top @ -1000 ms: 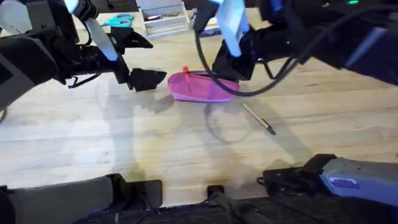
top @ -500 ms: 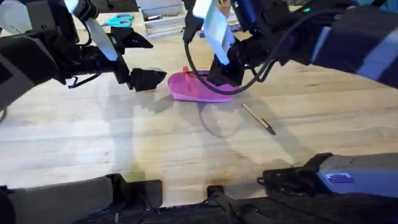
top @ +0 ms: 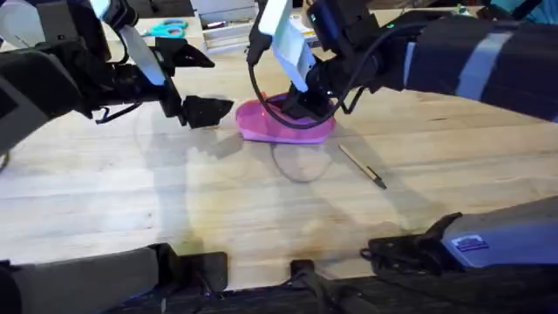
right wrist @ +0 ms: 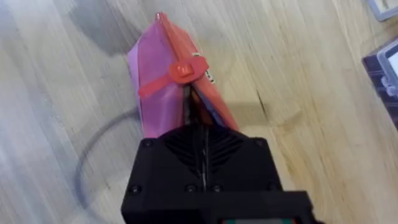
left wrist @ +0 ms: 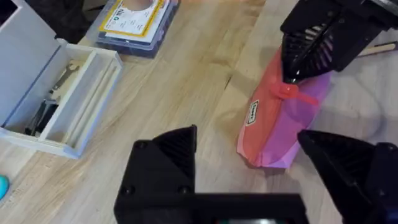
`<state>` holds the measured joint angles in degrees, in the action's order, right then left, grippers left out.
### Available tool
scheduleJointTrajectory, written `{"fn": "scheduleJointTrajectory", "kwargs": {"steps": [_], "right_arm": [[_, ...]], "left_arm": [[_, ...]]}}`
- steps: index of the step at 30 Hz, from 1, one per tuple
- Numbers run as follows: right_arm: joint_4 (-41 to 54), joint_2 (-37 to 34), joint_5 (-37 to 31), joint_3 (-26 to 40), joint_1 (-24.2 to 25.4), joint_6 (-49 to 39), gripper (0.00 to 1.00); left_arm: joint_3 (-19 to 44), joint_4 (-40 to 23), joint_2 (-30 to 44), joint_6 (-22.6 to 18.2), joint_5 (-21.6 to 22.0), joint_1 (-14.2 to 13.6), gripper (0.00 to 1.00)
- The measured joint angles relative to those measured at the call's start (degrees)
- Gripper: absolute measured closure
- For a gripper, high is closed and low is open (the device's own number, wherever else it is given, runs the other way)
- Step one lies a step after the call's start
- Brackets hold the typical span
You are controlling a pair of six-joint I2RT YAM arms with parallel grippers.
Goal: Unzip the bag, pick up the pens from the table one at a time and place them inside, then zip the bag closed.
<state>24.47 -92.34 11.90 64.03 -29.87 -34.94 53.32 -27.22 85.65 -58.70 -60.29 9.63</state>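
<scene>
Bag (top: 283, 124): pink, on table (top: 174, 192). Right gripper (right wrist: 198, 127): fingers pressed together on bag's zipper edge, just beside pull tab (right wrist: 177, 71). Left gripper (left wrist: 261, 168): spread wide, empty, just beside bag. Pen (top: 363, 166): near bag

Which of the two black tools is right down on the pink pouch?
The right arm's tool, pressed onto the pink pouch by its zipper. The left tool hangs open beside it, apart.
</scene>
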Motion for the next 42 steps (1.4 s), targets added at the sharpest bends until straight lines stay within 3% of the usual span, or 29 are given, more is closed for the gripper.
{"fn": "scheduleJointTrajectory", "kwargs": {"steps": [17, 18, 24, 27, 42], "right_arm": [[4.28, -1.28, 2.36, 0.04, 0.0, 0.12, 0.961], [4.21, -1.28, 2.43, 0.04, 0.0, 0.16, 0.882], [3.85, -1.28, 2.5, 0.04, 0.04, 0.04, 0.048], [3.85, -1.28, 2.52, 0.07, 0.03, 0.02, 0.004], [3.13, 0.5, 2.45, 0.09, 0.17, -2.8, 0.004]], "left_arm": [[0.0, 0.0, 0.0, 0.0, -0.01, 0.0, 0.008], [0.0, 0.0, 0.0, 0.0, -0.01, 0.0, 0.008], [0.0, 0.0, 0.0, 0.0, -0.01, 0.0, 0.008], [0.0, 0.0, 0.0, 0.0, 0.0, 0.0, 0.008], [0.0, 0.0, 0.0, 0.0, 0.0, 0.0, 0.008]]}}
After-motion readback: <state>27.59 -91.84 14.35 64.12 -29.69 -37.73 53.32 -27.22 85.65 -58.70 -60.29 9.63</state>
